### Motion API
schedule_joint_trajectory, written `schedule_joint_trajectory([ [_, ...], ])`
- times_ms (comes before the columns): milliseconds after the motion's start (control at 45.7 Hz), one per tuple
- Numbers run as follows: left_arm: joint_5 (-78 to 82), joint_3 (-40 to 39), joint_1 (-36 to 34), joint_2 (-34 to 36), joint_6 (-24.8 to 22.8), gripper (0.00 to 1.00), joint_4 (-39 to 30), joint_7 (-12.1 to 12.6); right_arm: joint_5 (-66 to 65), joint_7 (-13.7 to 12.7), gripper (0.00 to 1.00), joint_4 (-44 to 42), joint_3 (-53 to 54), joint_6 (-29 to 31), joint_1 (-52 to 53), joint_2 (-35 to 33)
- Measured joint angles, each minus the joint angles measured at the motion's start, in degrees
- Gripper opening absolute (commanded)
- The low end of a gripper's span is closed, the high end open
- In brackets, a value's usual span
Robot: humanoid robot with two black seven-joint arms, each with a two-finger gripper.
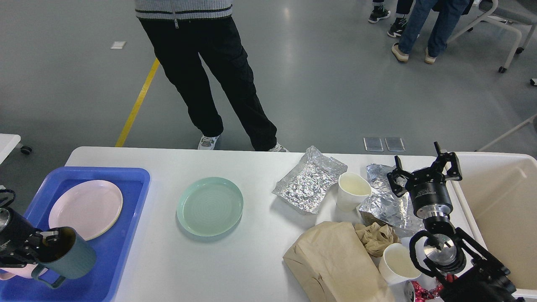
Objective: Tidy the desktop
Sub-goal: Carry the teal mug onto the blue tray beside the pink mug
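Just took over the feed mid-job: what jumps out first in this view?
The left hand grips a dark teal mug by its rim above the blue tray, beside the pink plate there. On the desktop a mint green plate sits alone at centre. The right side is cluttered: crumpled foil, two paper cups, a brown paper bag, with the right hand open above it.

Matte white desktop (pixel 260 268), glossy blue plastic tray (pixel 126 235), crinkled shiny foil (pixel 308 180), creased brown paper bag (pixel 335 264)
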Motion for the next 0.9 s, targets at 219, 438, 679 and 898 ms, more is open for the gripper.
schedule_joint_trajectory([
  [219, 0.0, -2.6, 2.4, 0.1, 0.2, 0.02, 2.8, 0.3, 0.0, 0.0, 1.0, 0.0, 0.0, 0.0, 0.0, 0.0],
  [438, 0.0, -5.5, 6.6, -1.2, 1.0, 0.02, 5.0, 1.2, 0.0, 0.0, 1.0, 0.0, 0.0, 0.0, 0.0, 0.0],
  [679, 0.0, -5.9, 7.7, -1.6, 3.1, 0.02, 5.1, 2.1, 0.0, 0.0, 1.0, 0.0, 0.0, 0.0, 0.0, 0.0],
  [898, 0.0, -5.9, 8.3, -1.7, 4.6, 0.05, 5.1, 2.8, 0.0, 0.0, 1.0, 0.0, 0.0, 0.0, 0.0, 0.0],
])
